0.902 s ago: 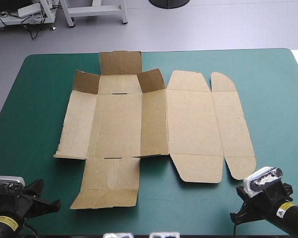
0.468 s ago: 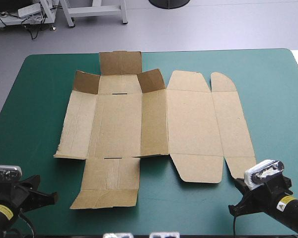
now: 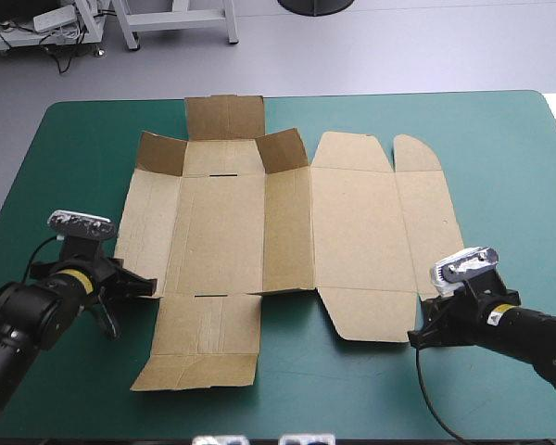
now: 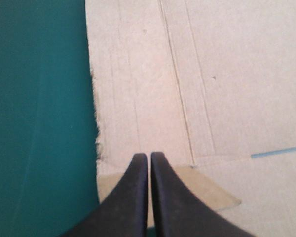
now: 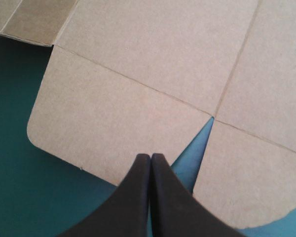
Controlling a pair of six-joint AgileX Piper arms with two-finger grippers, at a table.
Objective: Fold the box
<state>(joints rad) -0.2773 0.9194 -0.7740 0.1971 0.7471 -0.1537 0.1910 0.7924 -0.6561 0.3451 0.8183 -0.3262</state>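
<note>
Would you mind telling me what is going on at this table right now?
Two robot arms are at a brown box, a cut sheet lying mostly flat on the teal-green table, a few far flaps raised. The left gripper, shut, is over the sheet's left edge; the right gripper, shut, is at its near right edge. Neither appears to grip it yet.

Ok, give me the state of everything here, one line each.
box: unfolded, mostly flat, small far flaps raised
left claw: shut, over the box's left edge
right claw: shut, over the notch between two near flaps
</note>
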